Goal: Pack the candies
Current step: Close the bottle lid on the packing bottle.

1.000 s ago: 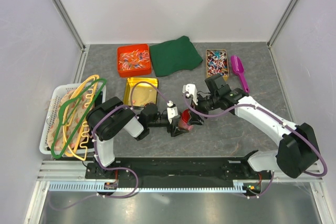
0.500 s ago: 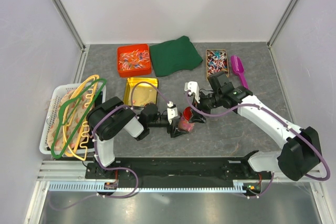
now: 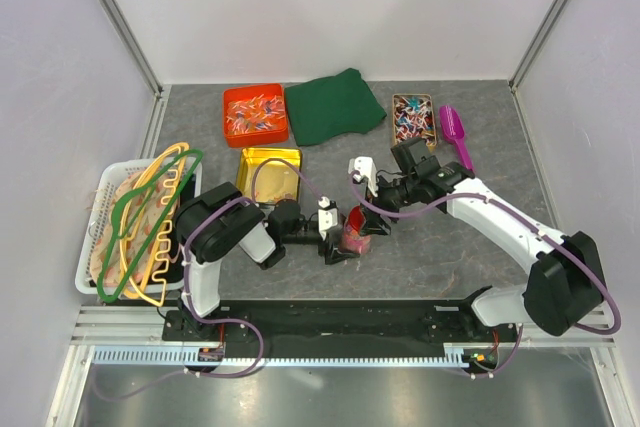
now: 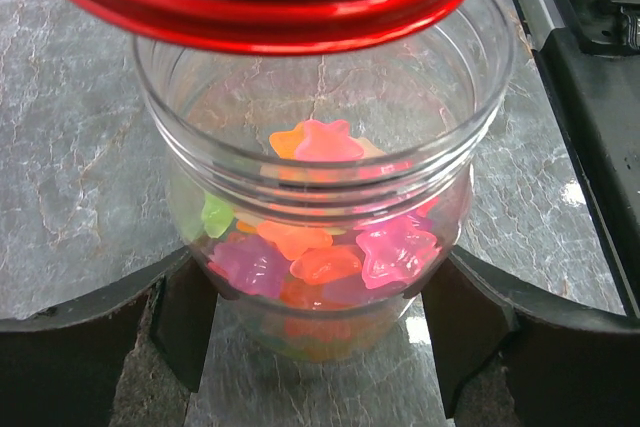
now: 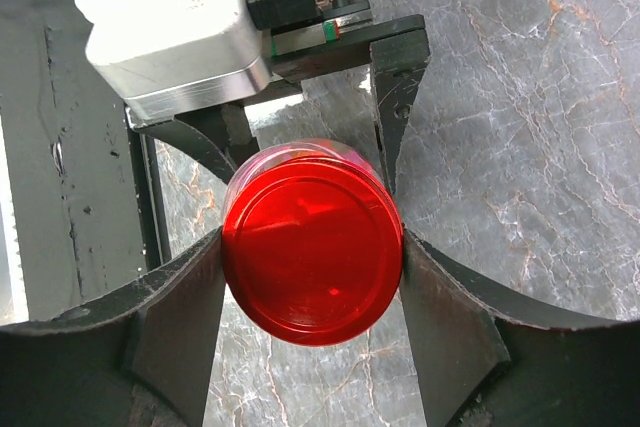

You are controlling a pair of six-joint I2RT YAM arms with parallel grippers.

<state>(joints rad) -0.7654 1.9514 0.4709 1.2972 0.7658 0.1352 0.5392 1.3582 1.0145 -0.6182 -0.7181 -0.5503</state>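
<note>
Left tool (image 4: 320, 322) is gripping a clear jar (image 4: 480, 77) between its half-closed fingers, keeping it upright, with grey tabletop (image 4: 80, 177) showing beneath. Candies (image 4: 310, 257), pink, orange and green stars, are lying inside the jar, between those fingers. Right tool (image 5: 312, 292) is clamping a red lid (image 5: 312, 242), which is hanging directly below it, just over the jar's mouth.

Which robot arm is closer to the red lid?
Right. The right tool pinches the red lid between its fingers. The left tool is lower down, gripping the clear jar of candies beneath the lid.
</note>
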